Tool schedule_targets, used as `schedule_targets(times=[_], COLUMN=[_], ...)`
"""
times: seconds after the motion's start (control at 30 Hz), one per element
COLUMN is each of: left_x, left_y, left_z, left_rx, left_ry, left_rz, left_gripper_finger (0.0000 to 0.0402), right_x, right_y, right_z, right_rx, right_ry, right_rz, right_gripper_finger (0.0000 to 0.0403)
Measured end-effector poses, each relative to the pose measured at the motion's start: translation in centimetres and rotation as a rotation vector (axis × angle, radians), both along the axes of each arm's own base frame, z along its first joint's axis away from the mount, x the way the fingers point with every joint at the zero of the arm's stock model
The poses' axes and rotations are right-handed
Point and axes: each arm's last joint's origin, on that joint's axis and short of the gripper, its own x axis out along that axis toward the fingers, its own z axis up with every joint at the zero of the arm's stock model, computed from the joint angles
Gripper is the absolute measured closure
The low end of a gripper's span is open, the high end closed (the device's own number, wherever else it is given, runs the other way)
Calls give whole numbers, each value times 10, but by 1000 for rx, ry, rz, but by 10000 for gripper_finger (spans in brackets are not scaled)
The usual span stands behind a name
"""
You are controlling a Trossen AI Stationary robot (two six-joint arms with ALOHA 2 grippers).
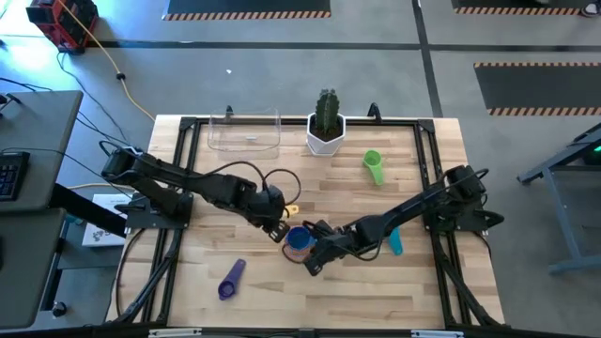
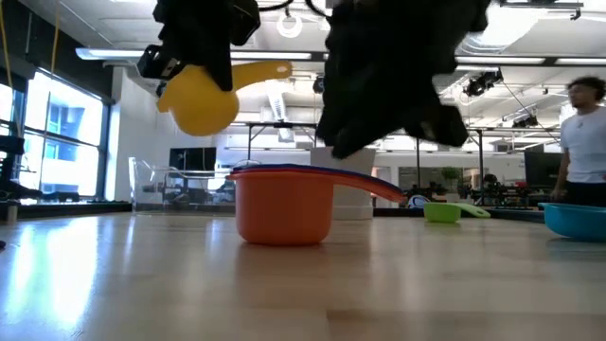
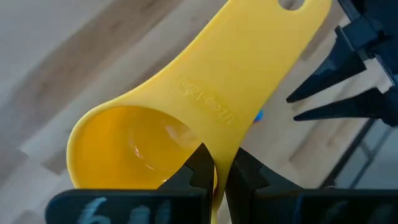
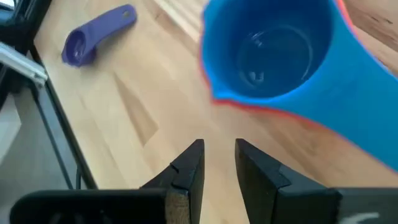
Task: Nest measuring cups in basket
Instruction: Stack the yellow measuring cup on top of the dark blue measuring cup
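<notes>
Left gripper (image 1: 279, 208): I have it clamped on the yellow measuring cup (image 3: 186, 106), lifted clear of the table (image 1: 394, 282), just beside the stack.
Right gripper (image 1: 317, 253): my fingers (image 4: 186, 168) are parted with nothing between them, close to the stack on its front side.
Stack: the blue cup (image 4: 280, 56) sits nested in the orange cup (image 2: 284, 213) at mid-table.
Loose cups: purple cup (image 1: 231, 279) near the front edge; green cup (image 1: 374, 166) toward the back right; teal cup (image 1: 395, 242) under my right arm.
Basket (image 1: 245, 131): clear bin at the back, just left of the cactus pot (image 1: 326, 125); I see no cups in it.
</notes>
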Motion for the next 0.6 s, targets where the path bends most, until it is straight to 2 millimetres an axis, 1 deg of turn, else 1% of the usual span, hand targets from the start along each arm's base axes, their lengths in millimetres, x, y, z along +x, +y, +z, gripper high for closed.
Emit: schedule_targets(times=[0.17, 0.3, 0.53, 0.6], left_x=[3, 6, 16, 21], left_y=[-14, -22, -29, -30], left_z=[4, 7, 13, 10], left_rx=[-27, -39, -70, -74], left_ry=[-76, -144, -264, -281], left_rz=[39, 76, 74, 75], left_gripper_finger=[387, 387, 387, 387], right_x=[-2, -4, -5, -6], right_y=[10, 15, 23, 25], right_z=[25, 49, 88, 96], right_rx=[-87, -192, -306, -323], right_ry=[73, 104, 79, 72], right_rz=[21, 36, 57, 61], right_gripper_finger=[323, 323, 323, 323])
